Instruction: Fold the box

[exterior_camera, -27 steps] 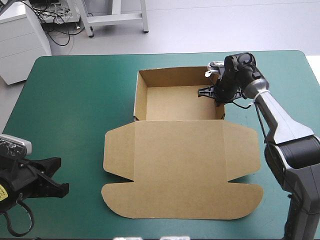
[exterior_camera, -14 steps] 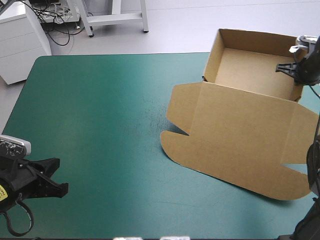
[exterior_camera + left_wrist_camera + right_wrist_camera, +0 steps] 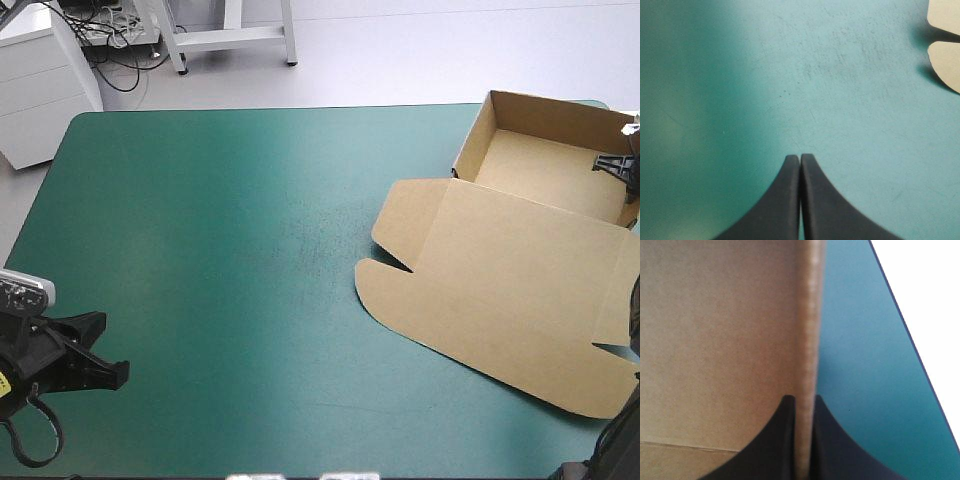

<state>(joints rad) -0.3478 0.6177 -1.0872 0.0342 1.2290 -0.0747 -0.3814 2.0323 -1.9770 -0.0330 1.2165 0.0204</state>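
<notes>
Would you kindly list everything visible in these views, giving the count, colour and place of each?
box: one, brown, at the table's right side; open tray toward the far right corner, lid lying flat on the near side of it.
table cover: one, teal-green, over the whole tabletop.
left end effector: one, black, shut on nothing, above the cover by the near left corner, apart from the box.
right end effector: one, black, shut on the box, the tray's right-hand wall between its fingers.
</notes>
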